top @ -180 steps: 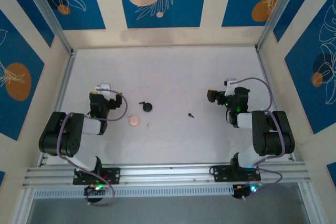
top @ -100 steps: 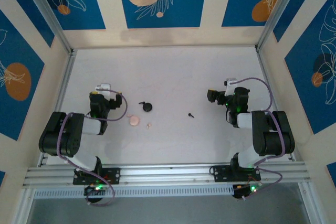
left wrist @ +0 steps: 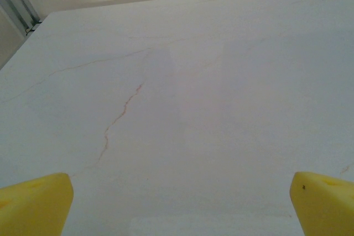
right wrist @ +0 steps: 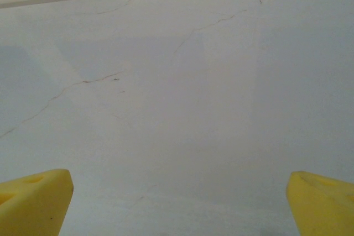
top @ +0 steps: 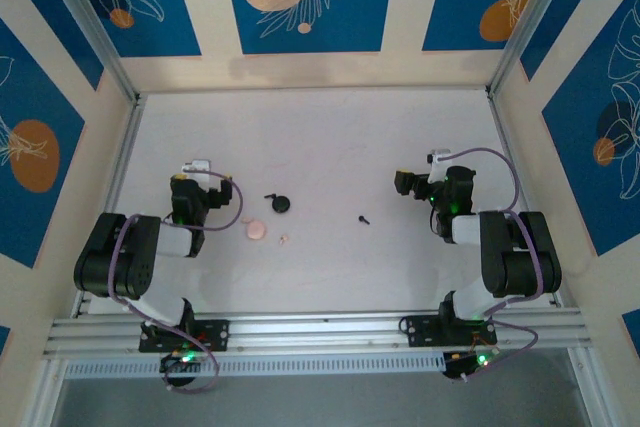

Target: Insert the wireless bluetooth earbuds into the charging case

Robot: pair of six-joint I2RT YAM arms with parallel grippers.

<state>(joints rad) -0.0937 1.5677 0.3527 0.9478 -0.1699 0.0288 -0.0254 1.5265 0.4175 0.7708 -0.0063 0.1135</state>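
Jaws wide apart and empty, the left gripper [left wrist: 180, 205] hovers over the table [top: 330, 137] toward its left edge. Its yellow fingertips [left wrist: 33, 205] frame bare, hairline-cracked surface. From above, the charging case [top: 282, 204] sits left of the table's middle, with what looks like one earbud [top: 269, 196] just beside it. A pink disc [top: 255, 230] and a pale speck [top: 284, 239] lie closer to the near edge. A second earbud [top: 365, 217] lies apart, near the middle, between the case and the right gripper [right wrist: 180, 203], whose jaws also stand fully spread and empty.

The reach for an earbud looks not yet begun. Done well, the right gripper would descend straight over the second earbud, pads either side of its stem, and close gently so the tiny piece does not skitter. The left could steady the case.

The overhead camera lays out all the pieces. The wrist cameras give the jaw gap, which is too small to judge from above.
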